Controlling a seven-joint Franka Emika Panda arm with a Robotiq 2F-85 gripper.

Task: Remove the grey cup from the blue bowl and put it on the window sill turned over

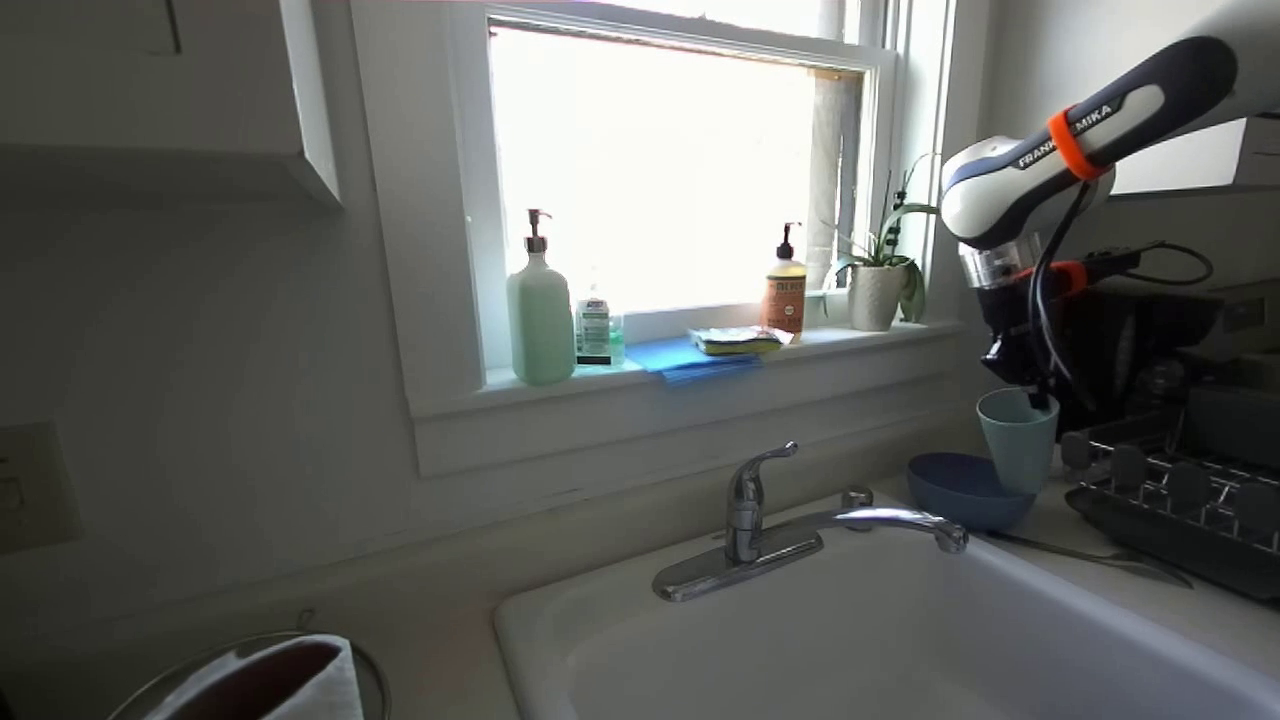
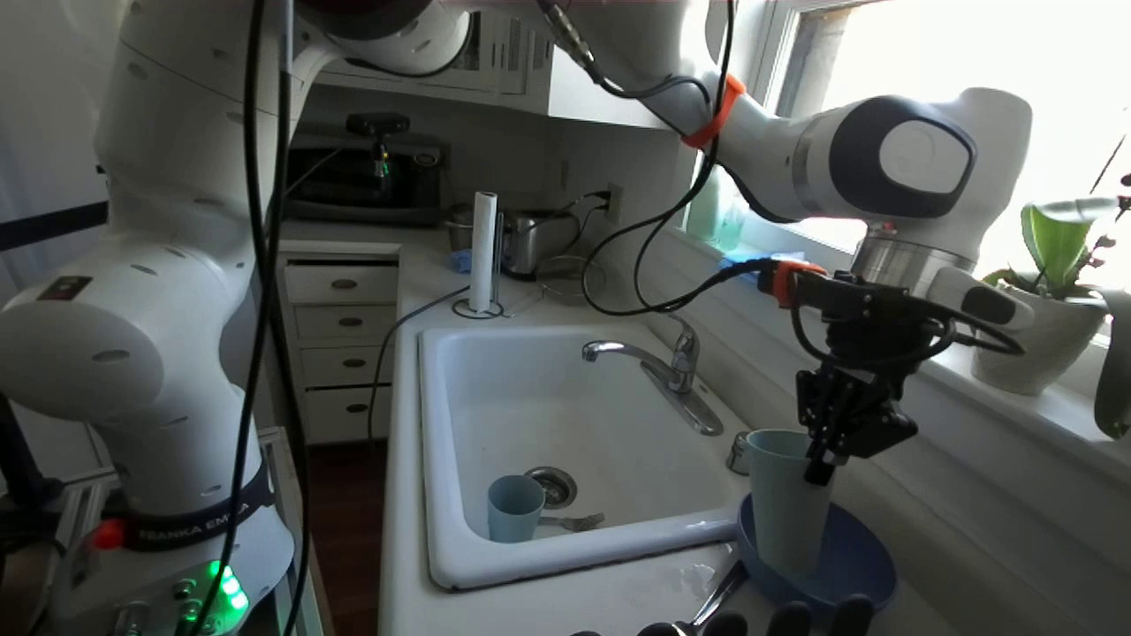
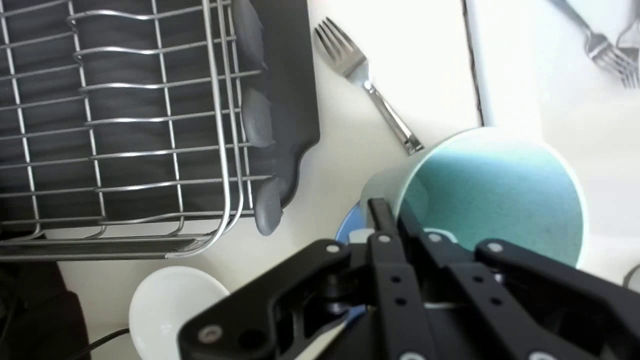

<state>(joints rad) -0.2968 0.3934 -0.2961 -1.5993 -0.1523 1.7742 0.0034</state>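
Observation:
The grey cup [image 1: 1018, 445] is upright with a slight tilt, mouth up, over the blue bowl [image 1: 962, 492] on the counter beside the sink. In an exterior view the cup [image 2: 782, 521] overlaps the inside of the bowl [image 2: 864, 565]; I cannot tell whether its base touches it. My gripper [image 3: 395, 212] is shut on the cup's rim, one finger inside and one outside; the cup [image 3: 500, 200] hides most of the bowl [image 3: 351, 222]. The gripper also shows in both exterior views [image 1: 1040, 398] [image 2: 823, 468]. The white window sill [image 1: 845, 340] runs under the window, higher than the cup.
On the sill stand a green pump bottle [image 1: 542, 320], a sponge [image 1: 738, 341], a brown pump bottle [image 1: 785, 295] and a potted plant [image 1: 872, 297]. A faucet [image 1: 745, 510], dish rack [image 3: 125, 120] and fork [image 3: 370, 85] are nearby. Another cup [image 2: 515, 508] is in the sink.

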